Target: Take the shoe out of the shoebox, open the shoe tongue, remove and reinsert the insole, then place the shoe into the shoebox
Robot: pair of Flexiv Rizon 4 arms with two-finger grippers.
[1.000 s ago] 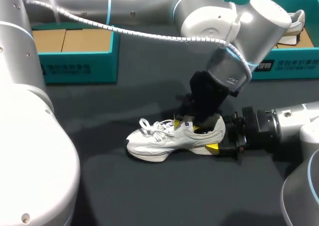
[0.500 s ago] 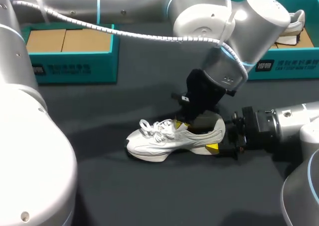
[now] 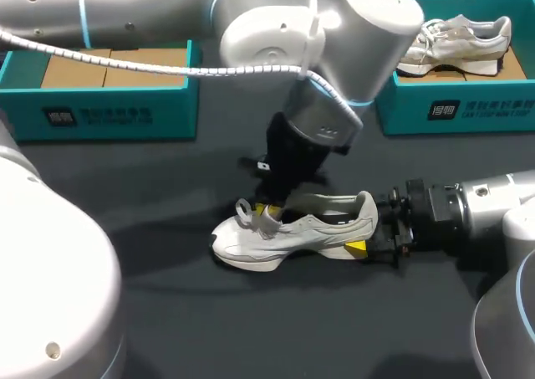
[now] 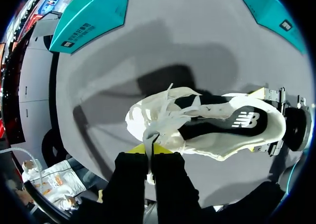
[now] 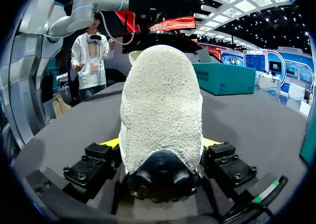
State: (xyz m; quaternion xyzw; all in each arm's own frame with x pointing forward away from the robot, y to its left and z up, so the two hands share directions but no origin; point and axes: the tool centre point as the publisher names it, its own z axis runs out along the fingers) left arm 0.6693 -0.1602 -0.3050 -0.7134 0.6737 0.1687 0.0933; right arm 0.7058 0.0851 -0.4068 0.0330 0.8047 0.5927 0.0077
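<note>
dark surface [image 3: 209,329] carries everything. the left arm [image 3: 276,36] comes in from the far left and bends down over the middle; the right arm [image 3: 493,207] lies low at the right. two teal boxes stand at the far edge: the left box [image 3: 109,111] shows only cardboard, the right box [image 3: 451,107] holds a second shoe [image 3: 456,40]. the white shoe [image 3: 292,233] sits upright mid-surface, outside both boxes, toe to the left. right jaws clamp its heel from both sides. left jaws are pinched narrow on the tongue [image 4: 153,132], over the laces near the toe
</note>
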